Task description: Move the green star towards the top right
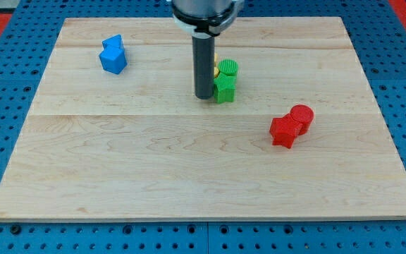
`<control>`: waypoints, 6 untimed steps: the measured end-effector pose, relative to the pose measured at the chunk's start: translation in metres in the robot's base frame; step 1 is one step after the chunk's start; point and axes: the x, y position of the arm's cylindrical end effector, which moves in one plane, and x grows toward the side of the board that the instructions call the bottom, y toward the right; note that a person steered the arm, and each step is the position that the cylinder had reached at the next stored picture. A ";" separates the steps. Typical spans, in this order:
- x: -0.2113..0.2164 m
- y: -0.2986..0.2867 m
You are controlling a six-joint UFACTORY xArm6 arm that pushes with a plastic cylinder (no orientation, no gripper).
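Observation:
The green star (224, 89) lies just right of the board's middle, in the upper half. A green round block (229, 68) sits right behind it, touching it, with a bit of yellow block (216, 70) showing beside that. My tip (204, 96) rests on the board at the green star's left side, touching or almost touching it. The dark rod hides part of the yellow block.
Two blue blocks (113, 55) sit together at the view's upper left. A red star-like block (284, 130) and a red round block (302, 116) touch each other at the right of centre. The wooden board (118, 176) lies on a blue pegboard.

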 end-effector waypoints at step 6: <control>-0.045 0.103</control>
